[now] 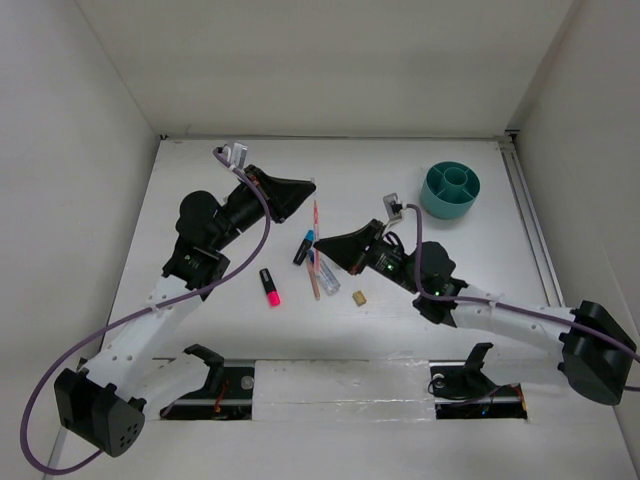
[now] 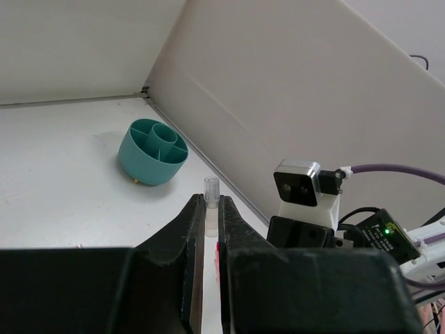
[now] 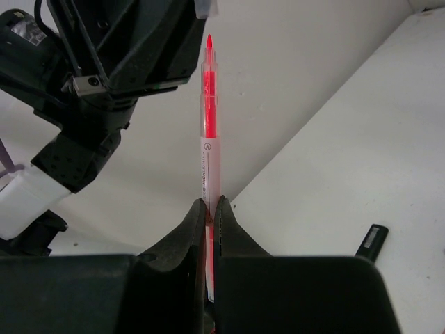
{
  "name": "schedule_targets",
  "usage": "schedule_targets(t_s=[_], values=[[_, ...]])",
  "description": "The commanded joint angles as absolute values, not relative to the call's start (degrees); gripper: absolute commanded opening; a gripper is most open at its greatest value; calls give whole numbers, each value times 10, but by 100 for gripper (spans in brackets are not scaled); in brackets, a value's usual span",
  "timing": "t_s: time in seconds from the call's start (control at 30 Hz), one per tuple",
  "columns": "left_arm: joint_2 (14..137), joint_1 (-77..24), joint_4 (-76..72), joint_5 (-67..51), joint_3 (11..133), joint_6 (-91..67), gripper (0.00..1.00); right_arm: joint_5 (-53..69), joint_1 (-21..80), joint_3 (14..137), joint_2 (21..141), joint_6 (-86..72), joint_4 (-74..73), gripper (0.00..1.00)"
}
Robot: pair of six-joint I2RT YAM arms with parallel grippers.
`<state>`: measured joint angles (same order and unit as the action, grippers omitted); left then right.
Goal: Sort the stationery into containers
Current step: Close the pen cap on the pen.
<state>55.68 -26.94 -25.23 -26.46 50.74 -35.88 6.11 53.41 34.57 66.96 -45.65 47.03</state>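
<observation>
Pink ink shows through the clear barrel of the highlighter pen [image 3: 206, 156] — uncapped, tip outward, pinched at its lower barrel by the right gripper [image 3: 208, 209], fingers pressed onto it. You see the left gripper [image 2: 207, 209] facing it, fingers nipping a small clear cap [image 2: 211, 188]. Pen and cap hang over the middle of the surface [image 1: 500, 250], well apart from the teal organiser [image 1: 445, 208]. Judge the pen light, stiff and slick — liable to swivel; hold it mid-barrel, away from the wet tip.

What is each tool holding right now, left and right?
Left tool: closed on a clear cap.
Right tool: closed on the pink pen, tip up.
</observation>
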Motion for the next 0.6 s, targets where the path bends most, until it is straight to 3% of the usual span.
schedule_targets(t_s=[0.0, 0.57], values=[[546, -270, -286, -265, 503, -355, 0, 52, 541, 384, 679, -445, 507, 0], [546, -270, -286, -276, 503, -355, 0, 52, 541, 389, 696, -434, 526, 0]])
